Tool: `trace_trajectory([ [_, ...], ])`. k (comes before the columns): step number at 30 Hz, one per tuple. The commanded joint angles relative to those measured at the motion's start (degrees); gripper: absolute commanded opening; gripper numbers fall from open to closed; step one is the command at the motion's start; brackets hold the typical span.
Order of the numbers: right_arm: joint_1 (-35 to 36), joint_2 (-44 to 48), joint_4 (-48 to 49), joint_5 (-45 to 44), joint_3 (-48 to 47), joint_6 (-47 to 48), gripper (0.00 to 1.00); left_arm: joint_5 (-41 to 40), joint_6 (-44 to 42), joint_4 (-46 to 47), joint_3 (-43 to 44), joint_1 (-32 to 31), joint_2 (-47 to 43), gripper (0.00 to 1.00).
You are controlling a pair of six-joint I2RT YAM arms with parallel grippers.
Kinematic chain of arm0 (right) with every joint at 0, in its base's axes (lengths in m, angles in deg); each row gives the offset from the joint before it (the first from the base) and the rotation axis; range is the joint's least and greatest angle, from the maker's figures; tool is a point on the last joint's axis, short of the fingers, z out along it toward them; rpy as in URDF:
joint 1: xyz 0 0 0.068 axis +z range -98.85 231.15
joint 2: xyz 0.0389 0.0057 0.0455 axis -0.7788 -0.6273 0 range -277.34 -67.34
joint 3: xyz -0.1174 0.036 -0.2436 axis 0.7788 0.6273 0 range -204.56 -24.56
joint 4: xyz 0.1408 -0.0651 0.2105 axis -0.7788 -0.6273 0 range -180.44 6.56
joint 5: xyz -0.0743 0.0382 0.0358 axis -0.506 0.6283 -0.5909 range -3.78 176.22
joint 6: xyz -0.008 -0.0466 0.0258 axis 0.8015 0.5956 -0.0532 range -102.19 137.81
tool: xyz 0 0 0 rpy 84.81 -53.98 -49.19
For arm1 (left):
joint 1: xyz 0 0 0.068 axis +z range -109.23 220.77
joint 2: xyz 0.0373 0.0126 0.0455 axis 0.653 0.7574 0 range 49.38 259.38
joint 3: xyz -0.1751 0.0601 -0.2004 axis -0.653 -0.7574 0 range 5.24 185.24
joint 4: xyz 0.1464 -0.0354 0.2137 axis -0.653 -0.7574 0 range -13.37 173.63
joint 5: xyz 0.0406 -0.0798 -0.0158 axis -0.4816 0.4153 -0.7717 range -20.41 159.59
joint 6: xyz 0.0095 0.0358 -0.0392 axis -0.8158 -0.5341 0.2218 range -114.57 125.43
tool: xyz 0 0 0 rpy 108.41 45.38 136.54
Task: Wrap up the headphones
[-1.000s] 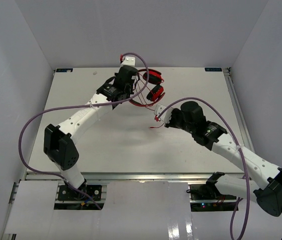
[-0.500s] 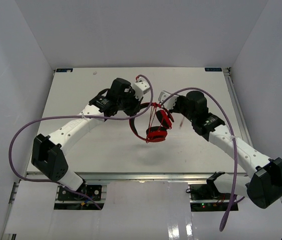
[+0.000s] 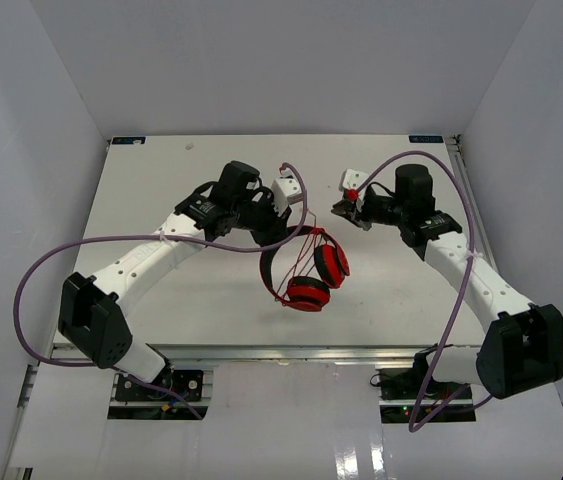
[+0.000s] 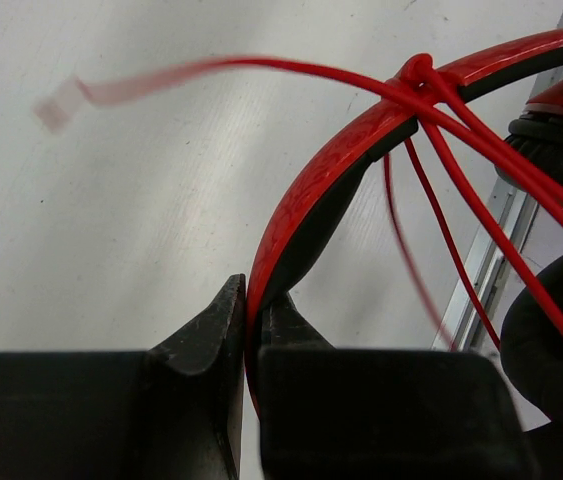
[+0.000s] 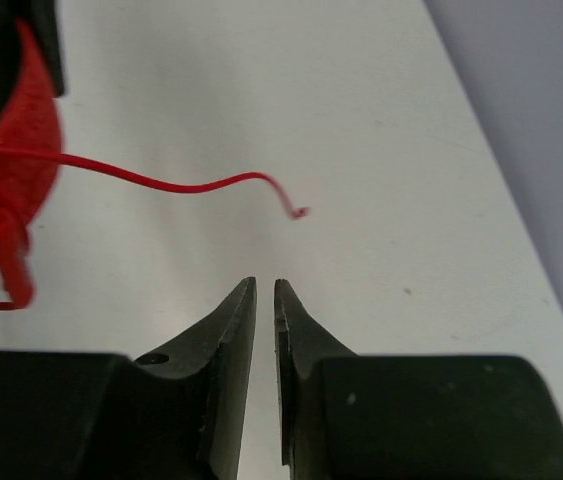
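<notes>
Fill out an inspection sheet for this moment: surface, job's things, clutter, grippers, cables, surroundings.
Surface: white table, bare where it shows.
Job's things: headphones held by the headband; red cable looped and knotted around the headband, its free end loose ahead of the right gripper.
Clutter: nothing seen.
Grippers: left gripper shut on the headband; right gripper with jaws slightly apart, nothing between them.
Cables: purple robot cables loop off both arms, apart from the headphones.
Surroundings: white walls on three sides.
</notes>
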Motion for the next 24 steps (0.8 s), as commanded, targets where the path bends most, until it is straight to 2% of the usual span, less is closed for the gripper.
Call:
trace_trajectory([
  [1, 0.27, 0.24, 0.72, 11.04, 2.57, -7.64, 0.22, 1.63, 4.31, 0.51, 7.06, 0.01, -1.84, 0.00],
  [4, -0.14, 1.33, 0.93, 4.65, 1.62, -8.39, 0.35, -2.58, 3.80, -3.83, 9.97, 0.01, -0.33, 0.00],
  [6, -1.48, 2.26, 0.68, 4.34, 0.99, -8.53, 0.42, -3.97, 3.13, -5.46, 10.38, 0.01, -0.18, 0.00],
  [10, -3.56, 2.35, -0.41, 12.70, 2.13, -7.48, 0.69, -3.90, 3.19, -5.90, 9.87, 0.01, -1.05, 0.00],
  [11, -3.78, 2.21, -0.52, 15.60, 2.61, -7.47, 0.72, -3.80, 3.51, -6.00, 10.11, 0.01, -1.19, 0.00],
  [12, -3.92, 1.75, -0.26, 19.47, 4.18, -7.67, 0.81, -3.47, 3.97, -6.13, 10.89, 0.01, -1.65, 0.00],
  [15, -3.84, 0.71, 7.23, 26.18, 6.92, -12.94, 0.91, -2.85, 4.46, -6.46, 12.32, 0.01, -2.07, 0.00],
  [18, -3.52, -0.16, 12.90, 26.22, 8.60, -19.33, 0.92, -1.97, 5.02, -6.47, 13.33, -0.07, -2.66, 0.00],
  [24, -3.88, 0.31, 11.10, 14.92, 7.49, -15.71, 0.90, -4.91, 4.65, -6.40, 11.15, 0.01, -3.36, 0.00],
])
